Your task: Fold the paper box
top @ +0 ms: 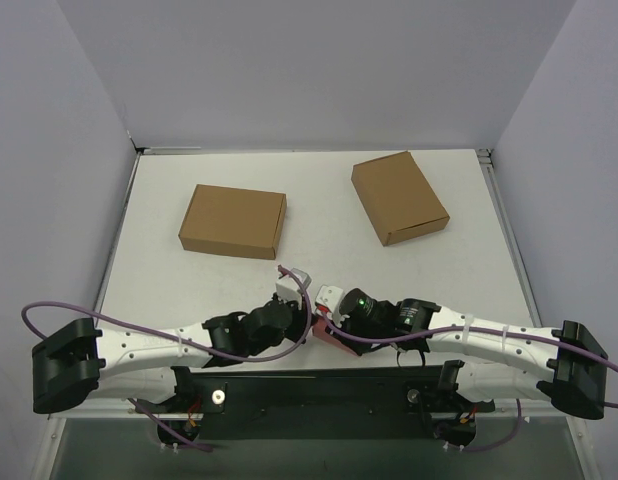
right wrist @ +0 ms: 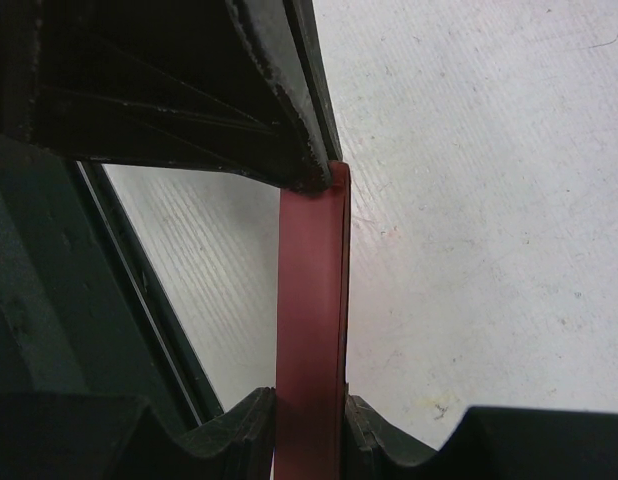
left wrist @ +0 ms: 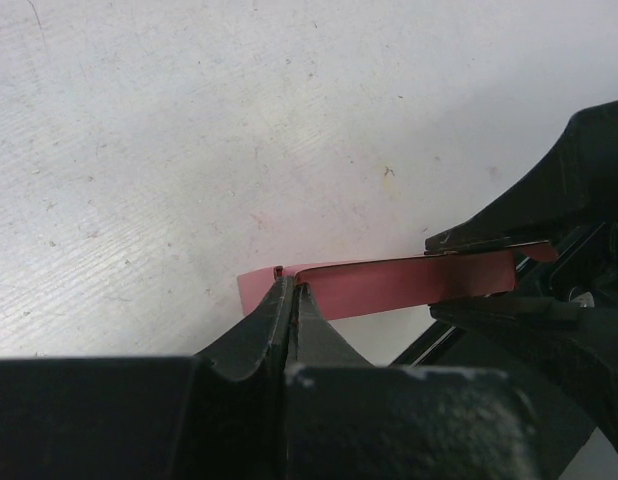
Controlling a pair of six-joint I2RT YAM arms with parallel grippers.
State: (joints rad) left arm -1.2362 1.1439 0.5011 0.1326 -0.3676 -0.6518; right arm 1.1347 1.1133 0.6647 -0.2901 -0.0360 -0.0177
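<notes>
Well, you have the box [top: 327,340] pinched at both ends, by the middle of the table's [top: 189,290] near edge. The left gripper [left wrist: 292,290] is closed tight on one pink edge, and the right gripper [right wrist: 309,408] is clamped on the opposite one. Both wrist views show it only edge-on, a thin strip with one slight bend, so I judge much is folded and the side wall is already formed. One brown box [top: 233,221] and another brown box [top: 399,197] lie towards the far edge.

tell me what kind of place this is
Likely a robot lab test cell: a white table boxed in by plain panels, two bolted-down arms whose left end effector and right end effector pinch a pink paper box.
</notes>
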